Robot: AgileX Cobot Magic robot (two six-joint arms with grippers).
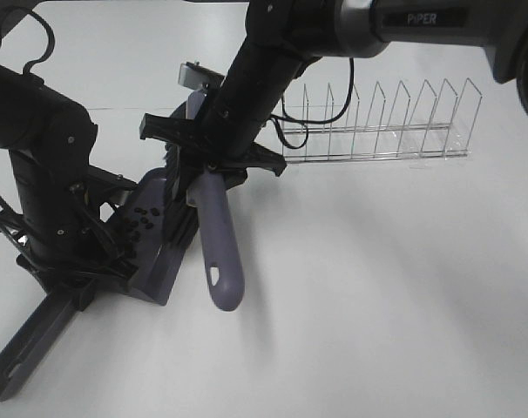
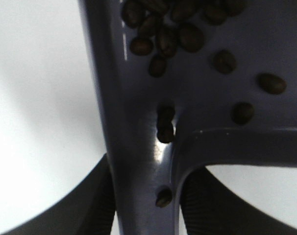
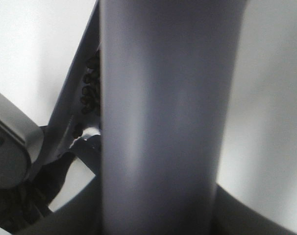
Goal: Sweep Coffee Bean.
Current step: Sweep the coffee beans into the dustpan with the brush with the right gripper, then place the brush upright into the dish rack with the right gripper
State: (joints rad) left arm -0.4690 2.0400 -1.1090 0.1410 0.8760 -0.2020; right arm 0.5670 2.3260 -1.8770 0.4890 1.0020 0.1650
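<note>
Several coffee beans (image 1: 142, 218) lie inside the grey-purple dustpan (image 1: 155, 252), which rests on the white table. Up close, the beans (image 2: 163, 36) are clustered toward one side of the dustpan floor (image 2: 212, 147). My left gripper (image 1: 68, 283) is shut on the dustpan's handle (image 1: 24, 361), and its black fingers (image 2: 85, 210) flank the handle's neck. My right gripper (image 1: 210, 165) is shut on the brush handle (image 1: 220, 252), just beside the dustpan's open side. That brush handle (image 3: 158, 117) fills the right wrist view, with beans (image 3: 89, 93) behind it. The brush head is mostly hidden by the gripper.
A white wire rack (image 1: 377, 131) stands at the back right of the white table (image 1: 403, 296). The right arm (image 1: 273, 52) reaches across from the upper right, over the dustpan's far end.
</note>
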